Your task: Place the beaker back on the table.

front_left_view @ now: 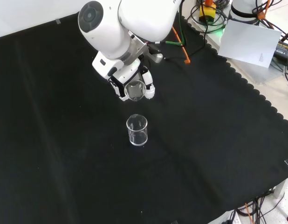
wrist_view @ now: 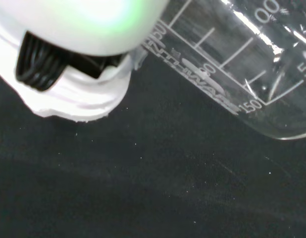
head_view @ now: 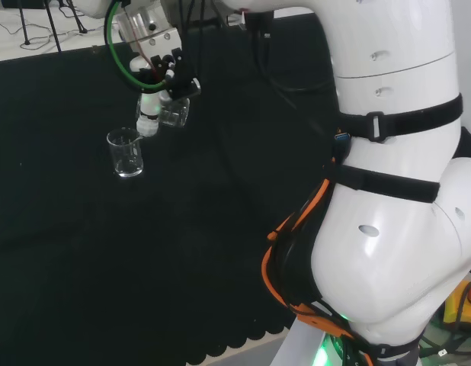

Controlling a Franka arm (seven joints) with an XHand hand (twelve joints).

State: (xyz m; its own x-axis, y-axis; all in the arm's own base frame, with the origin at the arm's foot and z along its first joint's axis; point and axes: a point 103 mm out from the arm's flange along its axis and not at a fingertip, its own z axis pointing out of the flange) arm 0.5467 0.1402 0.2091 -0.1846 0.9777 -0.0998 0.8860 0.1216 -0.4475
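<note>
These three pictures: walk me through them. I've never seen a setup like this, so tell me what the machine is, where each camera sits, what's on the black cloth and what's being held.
The big white shapes are the links of one white robot arm. In place of a gripper it carries a black and white hand with fingers and a thumb.

The head view looks over the arm from behind and above its base. The front view faces the arm and looks down on the black cloth covering the bench. The wrist view sits at the wrist and looks past the palm, so everything appears close and large.

One small clear glass beaker stands upright on the cloth, apart from the hand. The hand's fingers are curled round a second clear glass beaker with printed measuring marks, held above the cloth. It looks empty, though clear glass makes that hard to confirm.
</note>
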